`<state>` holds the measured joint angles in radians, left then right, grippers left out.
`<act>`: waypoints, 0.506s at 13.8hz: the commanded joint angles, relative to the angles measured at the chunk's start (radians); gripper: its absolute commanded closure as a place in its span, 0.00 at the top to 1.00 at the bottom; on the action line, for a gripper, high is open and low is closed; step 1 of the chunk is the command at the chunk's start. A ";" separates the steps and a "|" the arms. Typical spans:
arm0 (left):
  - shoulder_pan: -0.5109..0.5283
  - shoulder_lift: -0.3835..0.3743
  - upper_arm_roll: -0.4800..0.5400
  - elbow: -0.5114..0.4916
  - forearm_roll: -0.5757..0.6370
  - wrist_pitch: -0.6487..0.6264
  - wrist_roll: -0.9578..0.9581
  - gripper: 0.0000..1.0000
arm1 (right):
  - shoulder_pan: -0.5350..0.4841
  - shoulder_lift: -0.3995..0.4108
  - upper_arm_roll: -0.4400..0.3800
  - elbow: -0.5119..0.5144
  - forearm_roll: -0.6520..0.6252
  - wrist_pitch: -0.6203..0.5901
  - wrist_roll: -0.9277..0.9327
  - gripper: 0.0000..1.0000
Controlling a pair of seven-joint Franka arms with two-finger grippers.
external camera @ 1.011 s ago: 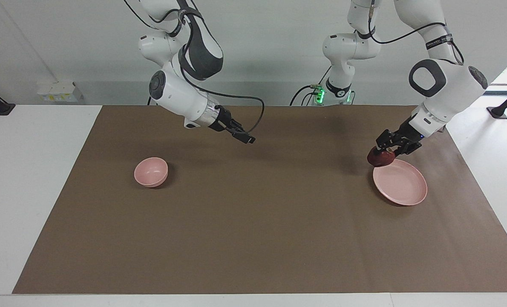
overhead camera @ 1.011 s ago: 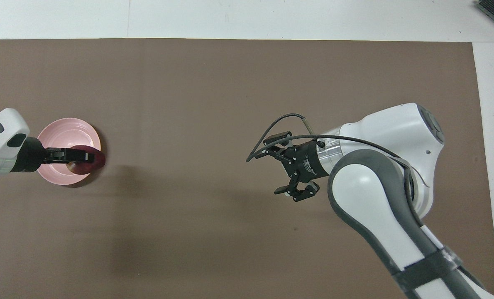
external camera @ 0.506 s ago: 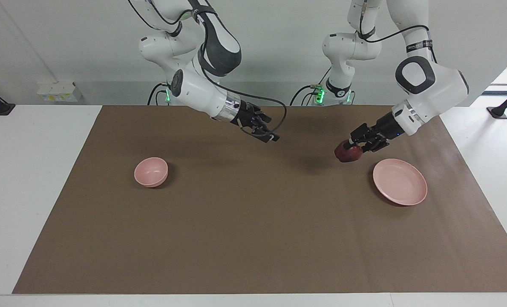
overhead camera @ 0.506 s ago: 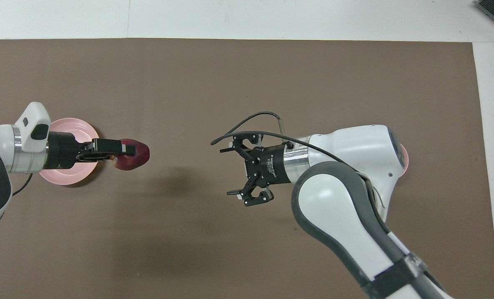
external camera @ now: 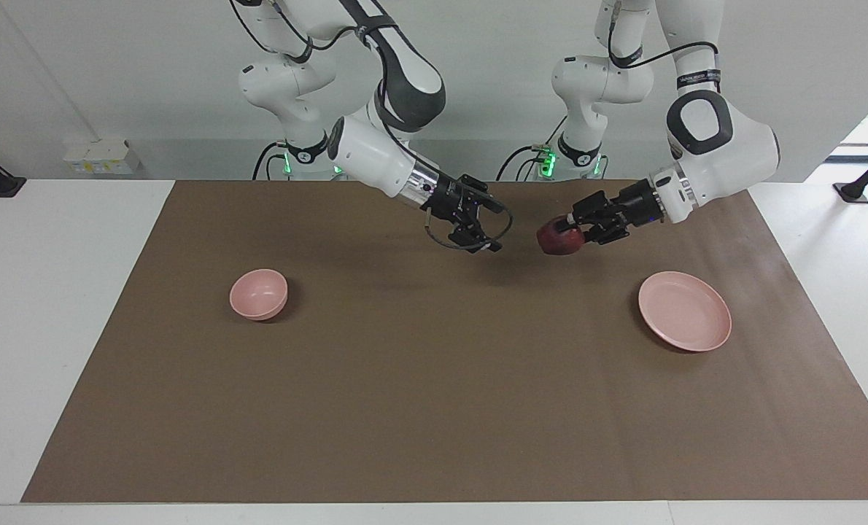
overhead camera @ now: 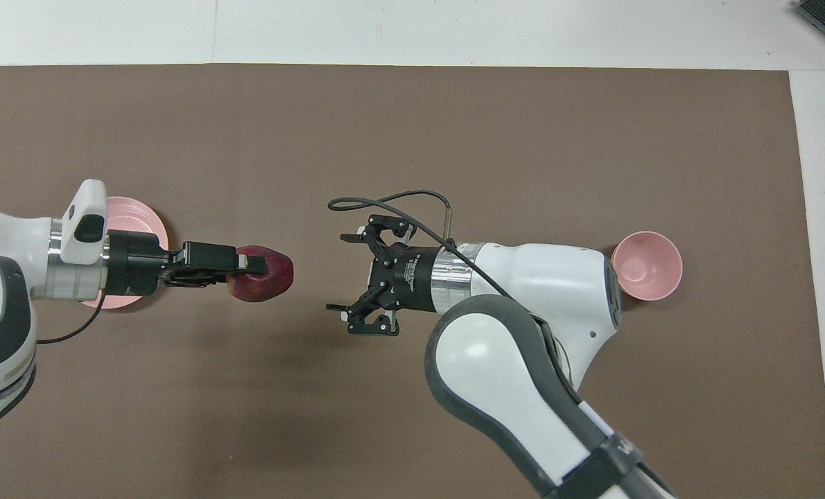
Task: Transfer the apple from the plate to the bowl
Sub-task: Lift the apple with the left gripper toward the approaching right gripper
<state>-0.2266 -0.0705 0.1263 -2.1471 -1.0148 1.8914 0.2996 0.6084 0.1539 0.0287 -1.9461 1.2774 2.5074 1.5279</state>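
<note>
My left gripper (external camera: 567, 227) (overhead camera: 249, 265) is shut on the dark red apple (external camera: 556, 239) (overhead camera: 263, 275), holding it in the air over the brown mat near the table's middle. The pale pink plate (external camera: 685, 310) (overhead camera: 135, 213) lies bare toward the left arm's end, partly covered by the left arm in the overhead view. My right gripper (external camera: 483, 226) (overhead camera: 346, 276) hangs open over the mat, facing the apple with a small gap between them. The small pink bowl (external camera: 258, 293) (overhead camera: 647, 265) sits toward the right arm's end with nothing in it.
A brown mat (external camera: 434, 408) (overhead camera: 412, 125) covers most of the white table (external camera: 55, 306). A black cable (overhead camera: 385, 202) loops off the right wrist.
The left gripper has lifted the apple off the plate and carried it toward the table's middle. The right gripper has swung in from the bowl's end toward the apple, staying open.
</note>
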 commanded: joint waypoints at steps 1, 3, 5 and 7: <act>-0.049 -0.029 0.010 -0.024 -0.057 0.003 -0.040 0.00 | 0.037 0.033 0.000 0.047 0.007 0.050 0.066 1.00; -0.050 -0.029 -0.003 -0.020 -0.079 0.008 -0.051 0.00 | 0.062 0.036 0.002 0.044 0.005 0.047 0.017 1.00; -0.051 -0.028 -0.007 -0.019 -0.087 0.005 -0.060 0.00 | 0.067 0.024 0.002 0.023 0.005 0.034 -0.024 1.00; -0.051 -0.029 -0.030 -0.019 -0.091 -0.008 -0.088 0.00 | 0.094 0.036 0.000 0.029 0.005 0.047 -0.041 1.00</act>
<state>-0.2625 -0.0709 0.1051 -2.1484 -1.0806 1.8877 0.2480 0.6802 0.1793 0.0287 -1.9208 1.2771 2.5369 1.5246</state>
